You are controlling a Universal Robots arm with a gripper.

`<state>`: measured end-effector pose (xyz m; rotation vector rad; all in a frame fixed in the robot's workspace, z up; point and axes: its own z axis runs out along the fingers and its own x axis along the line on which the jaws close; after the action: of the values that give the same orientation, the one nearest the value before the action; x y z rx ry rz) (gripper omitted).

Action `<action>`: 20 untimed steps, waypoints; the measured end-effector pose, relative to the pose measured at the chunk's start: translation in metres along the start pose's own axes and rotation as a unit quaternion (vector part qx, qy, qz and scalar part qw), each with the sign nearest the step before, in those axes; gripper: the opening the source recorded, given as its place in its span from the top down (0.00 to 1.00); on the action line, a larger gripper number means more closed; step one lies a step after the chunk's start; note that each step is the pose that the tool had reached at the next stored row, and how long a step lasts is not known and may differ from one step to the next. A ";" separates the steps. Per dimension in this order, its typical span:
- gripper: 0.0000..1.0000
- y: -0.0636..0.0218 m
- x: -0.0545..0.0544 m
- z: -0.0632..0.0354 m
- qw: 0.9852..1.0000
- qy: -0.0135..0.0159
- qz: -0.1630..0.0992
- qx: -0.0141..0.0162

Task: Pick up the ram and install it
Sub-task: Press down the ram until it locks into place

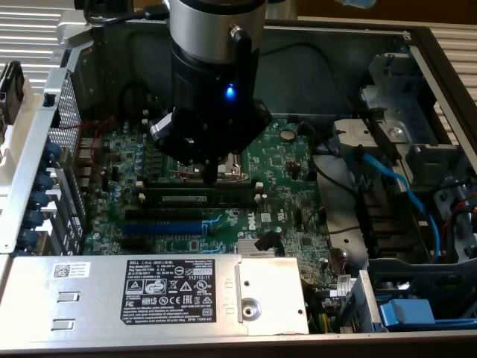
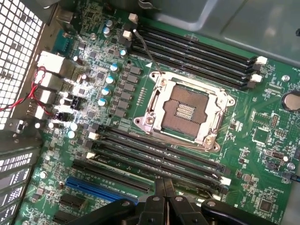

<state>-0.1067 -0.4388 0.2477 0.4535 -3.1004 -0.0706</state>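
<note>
One closed gripper (image 2: 164, 193), holding nothing, poised directly above the ram (image 1: 200, 198) lying lengthwise in its slot.

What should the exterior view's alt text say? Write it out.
A robot arm's gripper, jaws shut, hangs over the motherboard of an open computer case, just above the ram, which lies along a black memory slot. A silver labelled box sits in front.

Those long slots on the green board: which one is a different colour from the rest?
The blue slot, lying just past the black slots with white end clips near the shut gripper. All the other long slots are black.
</note>
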 end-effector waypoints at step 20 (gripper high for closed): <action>0.90 0.0000 0.000 0.0001 0.993 0.002 0.121 -0.002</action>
<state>-0.1067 -0.4388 0.2477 0.0763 -3.1224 -0.0752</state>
